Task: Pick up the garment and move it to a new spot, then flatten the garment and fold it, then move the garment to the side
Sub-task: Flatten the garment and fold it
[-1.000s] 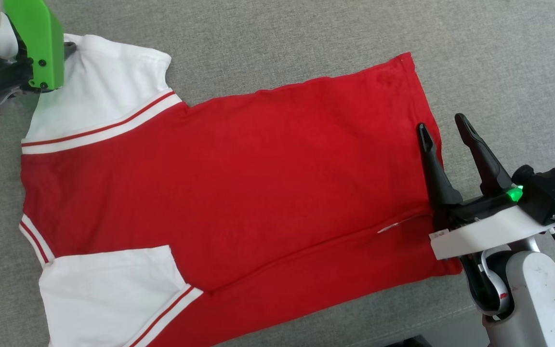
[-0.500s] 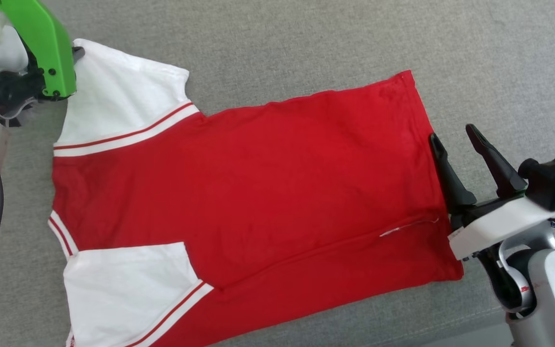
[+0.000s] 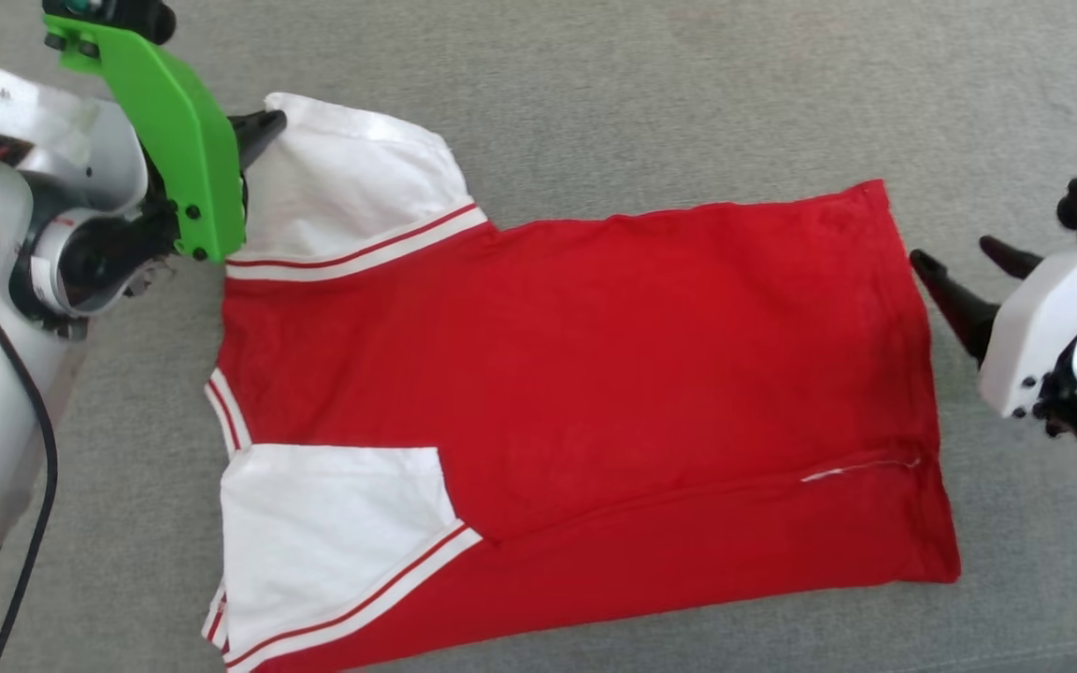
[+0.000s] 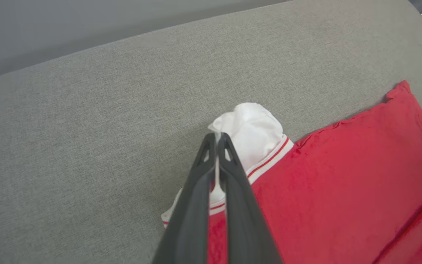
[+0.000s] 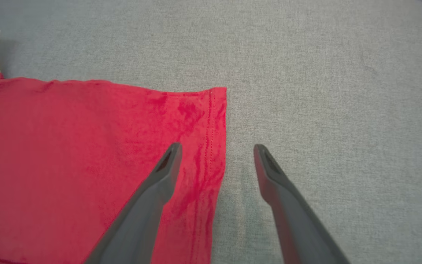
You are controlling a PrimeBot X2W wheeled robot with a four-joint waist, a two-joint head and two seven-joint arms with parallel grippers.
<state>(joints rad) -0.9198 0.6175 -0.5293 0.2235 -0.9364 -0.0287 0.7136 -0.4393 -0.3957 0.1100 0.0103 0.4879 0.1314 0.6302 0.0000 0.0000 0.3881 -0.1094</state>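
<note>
Newly shut, left gripper (image 4: 217, 136) pinches the shirt's (image 3: 576, 374) far-left white sleeve (image 3: 351, 187), bunching it. Shirt lies plain red side up on the grey cushion (image 3: 688, 93). Right gripper (image 5: 217, 147) hangs wide open at the right hem (image 5: 211, 146), one finger (image 5: 159, 183) over it.

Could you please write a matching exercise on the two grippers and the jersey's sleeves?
Things:
1. left gripper
2. right gripper
3. near white sleeve

States:
a. open, straddling the red hem
b. lying flat, ungripped
c. shut on the far white sleeve of the garment

Pairs: 1-c, 2-a, 3-b.
</note>
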